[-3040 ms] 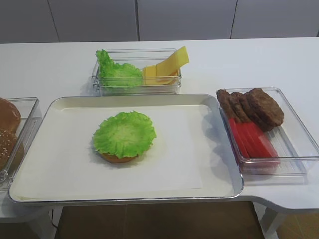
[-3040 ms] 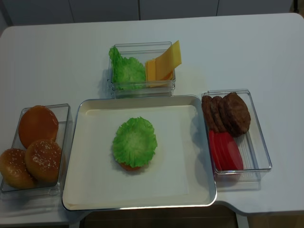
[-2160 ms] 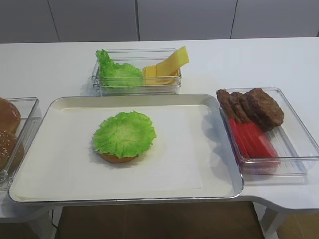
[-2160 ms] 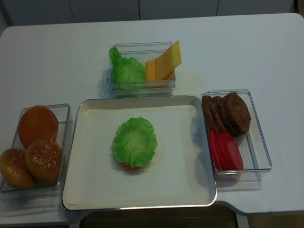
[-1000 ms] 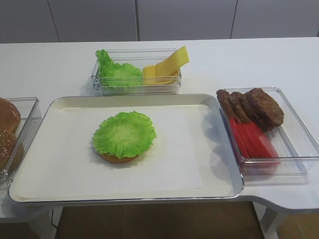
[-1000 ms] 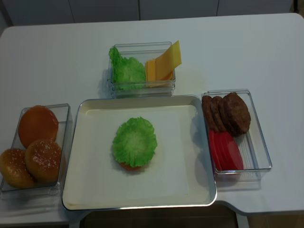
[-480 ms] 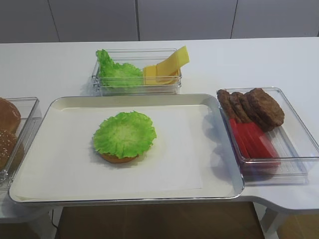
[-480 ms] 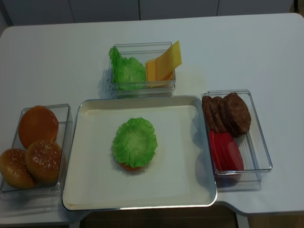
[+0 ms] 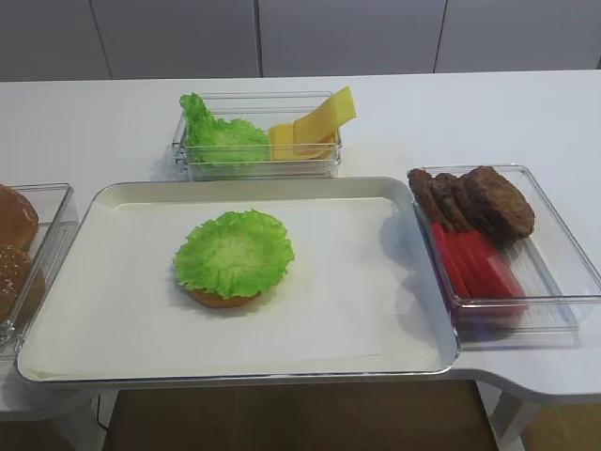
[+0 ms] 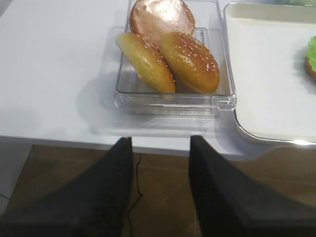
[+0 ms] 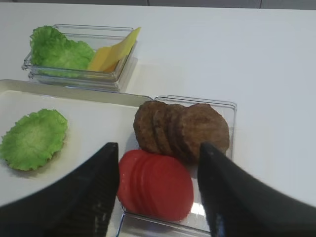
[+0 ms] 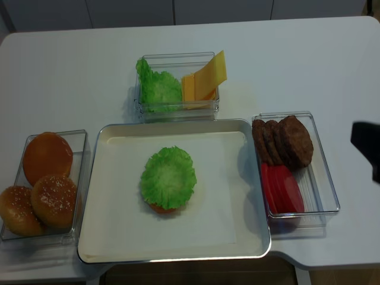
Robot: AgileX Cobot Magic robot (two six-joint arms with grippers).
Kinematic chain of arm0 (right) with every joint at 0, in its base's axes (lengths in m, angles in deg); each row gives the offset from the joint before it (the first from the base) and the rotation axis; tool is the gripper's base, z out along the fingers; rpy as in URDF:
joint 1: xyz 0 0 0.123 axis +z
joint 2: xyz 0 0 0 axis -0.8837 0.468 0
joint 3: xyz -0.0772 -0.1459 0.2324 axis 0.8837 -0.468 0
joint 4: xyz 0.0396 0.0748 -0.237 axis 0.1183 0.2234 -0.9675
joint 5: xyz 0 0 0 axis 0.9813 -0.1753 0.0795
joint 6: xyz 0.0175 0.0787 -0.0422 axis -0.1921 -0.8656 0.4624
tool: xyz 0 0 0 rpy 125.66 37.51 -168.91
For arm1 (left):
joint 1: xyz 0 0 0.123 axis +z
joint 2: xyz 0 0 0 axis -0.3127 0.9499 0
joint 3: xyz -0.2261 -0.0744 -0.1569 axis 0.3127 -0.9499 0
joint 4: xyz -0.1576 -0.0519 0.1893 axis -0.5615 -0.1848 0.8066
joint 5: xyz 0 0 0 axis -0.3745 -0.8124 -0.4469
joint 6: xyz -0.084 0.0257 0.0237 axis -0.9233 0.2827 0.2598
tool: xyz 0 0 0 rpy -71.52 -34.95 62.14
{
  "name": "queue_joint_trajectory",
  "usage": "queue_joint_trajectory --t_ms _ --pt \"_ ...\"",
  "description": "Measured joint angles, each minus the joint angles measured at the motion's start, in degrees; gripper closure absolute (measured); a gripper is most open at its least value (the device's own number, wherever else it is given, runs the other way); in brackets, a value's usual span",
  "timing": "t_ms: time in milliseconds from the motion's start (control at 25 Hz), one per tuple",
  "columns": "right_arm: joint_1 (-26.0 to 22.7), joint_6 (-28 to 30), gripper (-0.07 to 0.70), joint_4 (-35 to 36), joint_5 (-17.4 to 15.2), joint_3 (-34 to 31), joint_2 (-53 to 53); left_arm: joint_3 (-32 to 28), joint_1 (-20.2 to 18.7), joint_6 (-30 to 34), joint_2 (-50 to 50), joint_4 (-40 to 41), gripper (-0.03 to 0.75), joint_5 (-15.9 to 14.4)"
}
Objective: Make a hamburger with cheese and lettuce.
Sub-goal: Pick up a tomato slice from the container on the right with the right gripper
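Landmark: shallow cream rectangular tray (image 9: 394, 272) on the white table (image 9: 488, 113).

Right gripper (image 11: 158, 190): black fingers are seen well apart, nothing between them, nothing touched. It is held off to the right of the clear plastic box (image 11: 217, 106) at the tray's right side, which holds the round red tomato slices (image 11: 158, 185), with the dark brown patties (image 11: 182, 126) just beyond.

Left gripper (image 10: 160, 185): fingers are seen apart and empty, hung off the table's near edge, at the tray's left side, before the clear box of brown bun halves (image 10: 173, 54).

Hamburger (image 9: 233, 256): tan bun base under a ruffled green leaf, set at the tray's middle.

Cheese (image 9: 310, 127): thin yellow square slices, leaned upward to the right in the clear box behind the tray, beside spare lettuce (image 9: 218, 132). From the right gripper it lies forward and to the left; this arm is judged the nearer.
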Motion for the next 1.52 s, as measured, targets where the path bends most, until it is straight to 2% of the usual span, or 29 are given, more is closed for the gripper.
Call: queue_joint_trajectory --t_ms 200,400,600,720,880,960,1080,1280,1520 --pt "3.51 -3.7 0.243 -0.14 -1.43 6.54 9.96 0.0 0.0 0.0 0.0 0.0 0.429 0.0" --pt "9.7 -5.63 0.243 -2.0 -2.27 11.08 19.46 0.0 0.0 0.0 0.0 0.0 0.429 0.0" --pt "16.79 -13.26 0.244 -8.39 -2.2 13.45 27.85 0.0 0.0 0.0 0.0 0.0 0.429 0.0" --pt "21.96 -19.97 0.243 -15.13 -4.51 16.04 32.48 0.0 0.0 0.0 0.0 0.0 0.429 0.0" --pt "27.11 -29.9 0.244 -25.57 -10.76 19.99 38.85 0.0 0.0 0.0 0.0 0.0 0.429 0.0" --pt "28.76 -32.77 0.244 -28.69 -13.96 21.95 42.18 0.0 0.0 0.0 0.0 0.0 0.43 0.0" --pt "30.11 -34.48 0.244 -30.44 -17.25 23.81 46.09 0.0 0.0 0.0 0.0 0.0 0.429 0.0" --pt "31.41 -35.39 0.244 -30.49 -18.1 24.92 50.34 0.0 0.0 0.0 0.0 0.0 0.429 0.0" --pt "31.51 -35.89 0.244 -31.73 -21.4 24.92 53.92 0.0 0.0 0.0 0.0 0.0 0.429 0.0"
